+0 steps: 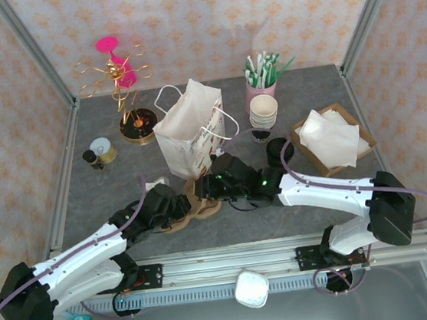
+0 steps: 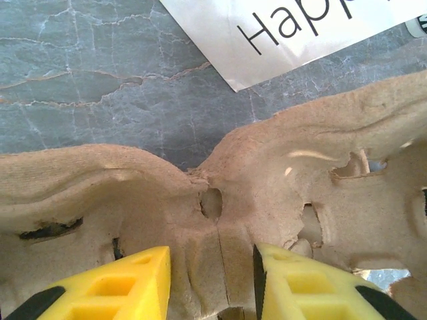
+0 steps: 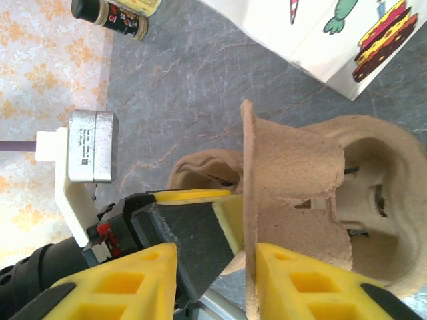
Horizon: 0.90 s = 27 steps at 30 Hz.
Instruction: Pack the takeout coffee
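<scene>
Right claw [image 3: 217, 267]: standing spread, with one yellow pad lying against the upturned rim of the brown moulded-pulp cup carrier [image 3: 293, 173] and the other pad hanging clear, so it is gripping nothing.
Left claw [image 2: 210, 270]: straddling the carrier's middle ridge with its pads partly apart. I cannot tell whether it is pinching the pulp or only bracketing it.
Carrier: tipping up on edge between the two claws, with its wells showing empty.
Takeout coffee: not sitting in the carrier. A round black item [image 1: 278, 151] is resting on the grey stone-look table [image 2: 100, 80] near the right arm, but I cannot tell whether it is the lidded cup or bare lids.
Slipping risk: with one claw loose and the other's hold uncertain, the tilted carrier is likely hanging on very little and could drop or twist.
Tearing risk: the pulp is looking ragged around its holes, so a hard squeeze could crumple the ridge.
Bag risk: the white paper gift bag [image 1: 187, 132] is standing just behind, and a swinging carrier could topple it.
</scene>
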### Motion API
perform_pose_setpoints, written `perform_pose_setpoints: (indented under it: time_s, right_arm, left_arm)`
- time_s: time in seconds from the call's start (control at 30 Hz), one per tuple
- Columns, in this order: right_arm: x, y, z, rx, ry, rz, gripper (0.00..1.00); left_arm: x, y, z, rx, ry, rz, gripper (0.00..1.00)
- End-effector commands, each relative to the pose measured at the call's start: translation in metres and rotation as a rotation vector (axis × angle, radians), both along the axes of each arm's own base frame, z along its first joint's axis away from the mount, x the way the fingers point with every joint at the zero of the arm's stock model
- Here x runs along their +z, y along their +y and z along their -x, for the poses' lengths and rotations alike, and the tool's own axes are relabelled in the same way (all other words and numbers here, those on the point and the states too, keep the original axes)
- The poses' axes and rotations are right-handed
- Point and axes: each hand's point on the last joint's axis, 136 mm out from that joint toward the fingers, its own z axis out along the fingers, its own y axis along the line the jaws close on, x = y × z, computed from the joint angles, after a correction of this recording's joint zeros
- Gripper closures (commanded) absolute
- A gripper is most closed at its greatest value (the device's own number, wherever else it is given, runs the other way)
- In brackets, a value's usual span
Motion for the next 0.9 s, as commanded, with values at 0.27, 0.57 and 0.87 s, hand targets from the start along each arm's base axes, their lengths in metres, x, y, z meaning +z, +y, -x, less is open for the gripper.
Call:
perform_pose_setpoints:
  time_s: [0.27, 0.57, 0.87]
  right_arm:
    - [-0.011, -0.024, -0.011, -0.050, 0.007, 0.037, 0.56]
    - [-0.037, -0.044, -0.026, -0.058, 0.013, 0.196, 0.43]
    - [-0.045, -0.046, -0.035, -0.029, 0.027, 0.212, 0.46]
  left_arm:
    - [-0.012, 0.013, 0.004, 0.030, 0.029, -0.048, 0.65]
    - [0.006, 0.011, 0.001, 0.033, -0.004, -0.028, 0.60]
    - [-0.002, 0.006, -0.003, -0.008, 0.026, -0.091, 0.42]
